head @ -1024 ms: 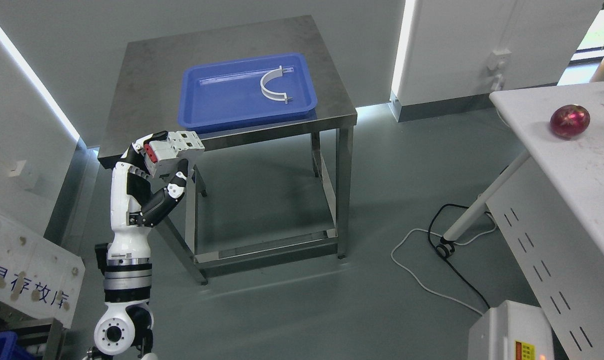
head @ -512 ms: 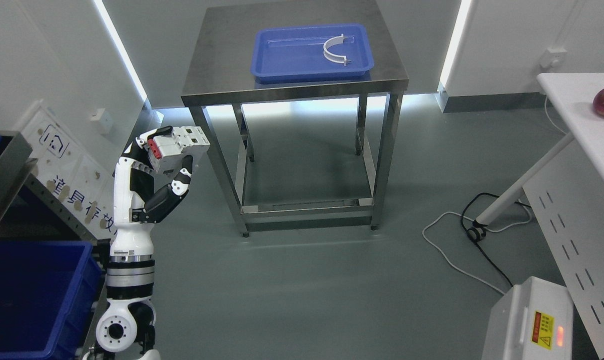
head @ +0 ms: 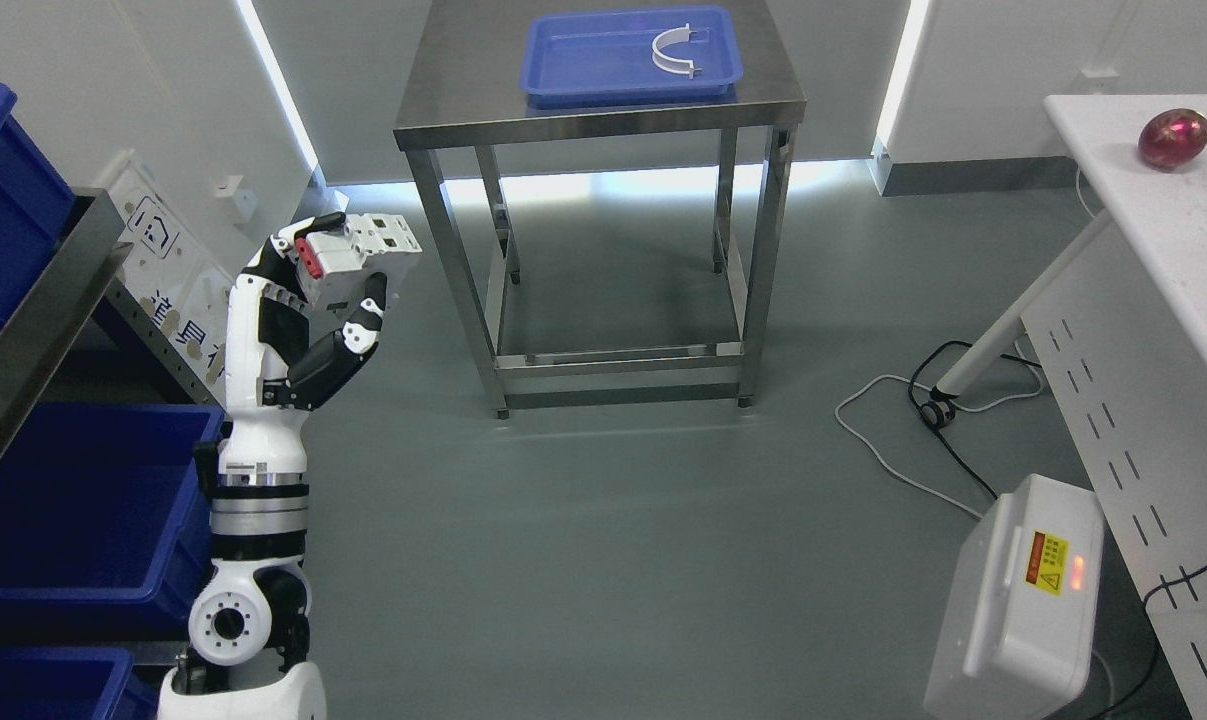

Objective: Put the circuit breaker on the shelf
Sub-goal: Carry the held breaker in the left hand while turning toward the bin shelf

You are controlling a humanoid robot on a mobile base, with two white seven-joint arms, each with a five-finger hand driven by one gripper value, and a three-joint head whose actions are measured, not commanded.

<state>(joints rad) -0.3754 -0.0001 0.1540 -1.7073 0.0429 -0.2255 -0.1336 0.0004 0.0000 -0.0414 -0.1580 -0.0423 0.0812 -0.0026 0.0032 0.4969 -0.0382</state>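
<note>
White-and-grey circuit breaker with red switch (head: pixel 355 258) gripped in left hand (head: pixel 318 300), fingers curled around it. Held aloft beside blue-binned metal shelf (head: pixel 38 300).

The white box (head: pixel 1018 590) bears a yellow warning label (head: pixel 1046 563), print unreadable.

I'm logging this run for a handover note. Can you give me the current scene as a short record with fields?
left hand: raised, fingers closed on the circuit breaker
circuit breaker: white with a red part, held in the air, not yet on the shelf
shelf: at the picture's left edge, holding blue bins
steel table: carries a blue tray with a white curved part
white table: a red round object on top
</note>
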